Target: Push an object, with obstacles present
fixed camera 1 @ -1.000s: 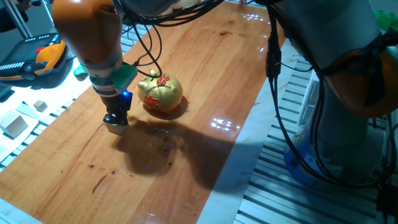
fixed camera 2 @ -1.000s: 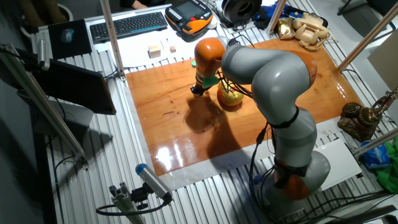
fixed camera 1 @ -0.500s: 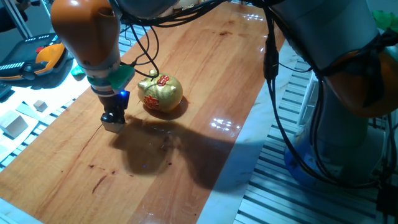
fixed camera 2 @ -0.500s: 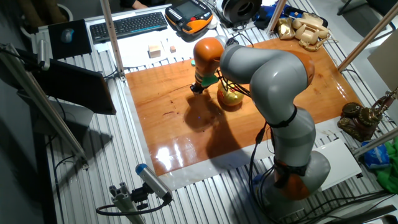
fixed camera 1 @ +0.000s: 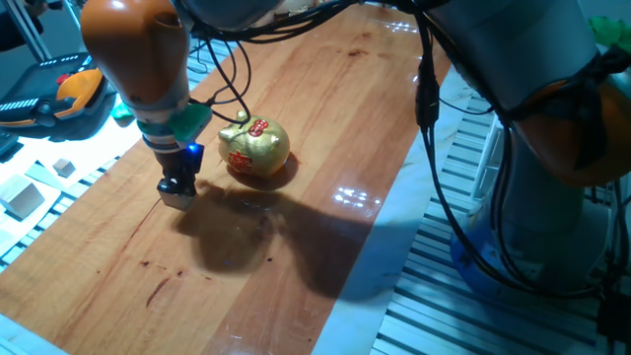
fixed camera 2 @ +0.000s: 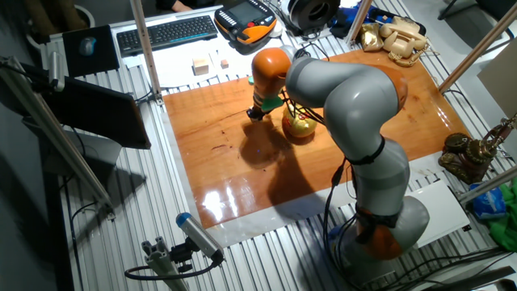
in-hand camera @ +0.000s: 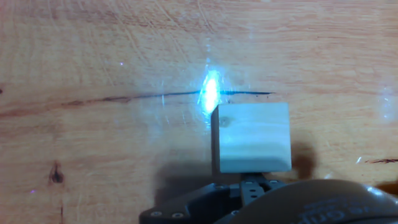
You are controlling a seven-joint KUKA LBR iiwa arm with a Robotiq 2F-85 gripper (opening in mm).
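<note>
The small light-wood cube (in-hand camera: pixel 251 137) rests on the wooden table (fixed camera 1: pixel 325 89), directly in front of my gripper (in-hand camera: pixel 252 184) and touching its tip. In the hand view the fingers look closed together behind the cube, not around it. In one fixed view the gripper (fixed camera 1: pixel 178 192) points straight down at the table with the cube (fixed camera 1: pixel 178 199) at its tip, left of the shiny gold piggy bank (fixed camera 1: pixel 254 148). A small gap separates the two. In the other fixed view the gripper (fixed camera 2: pixel 253 115) stands left of the pig (fixed camera 2: pixel 300 125), and the cube is hidden there.
The table's left edge is close to the gripper. Beyond it, on white paper, lie a larger pale wooden block (fixed camera 1: pixel 22 197) and a tiny cube (fixed camera 1: pixel 63 167). A keyboard (fixed camera 2: pixel 166 32), an orange-black pendant (fixed camera 2: pixel 246 18) and a gold telephone (fixed camera 2: pixel 392 36) sit at the far side.
The gripper and the cube at its tip have slid a little to the left, away from the pig. The pig has not moved.
</note>
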